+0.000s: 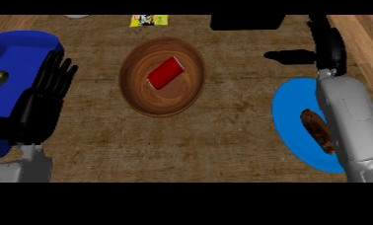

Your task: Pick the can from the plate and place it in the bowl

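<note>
Right forearm [348, 125]: crossing over the blue plate [287, 115].
Right hand [326, 46]: fingers' state unclear.
Left hand [44, 95]: resting, fingers spread.
Red can [164, 73]: lying inside the wooden bowl [138, 91].

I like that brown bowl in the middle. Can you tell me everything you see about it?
The brown bowl looks like wood, with ring-shaped grain and a darker rim. It appears oval from above and sits upright on the wooden counter, near the middle. Inside it lies a red can, on its side and tilted diagonally. No robot hand touches the bowl; nothing else rests against it.
</note>
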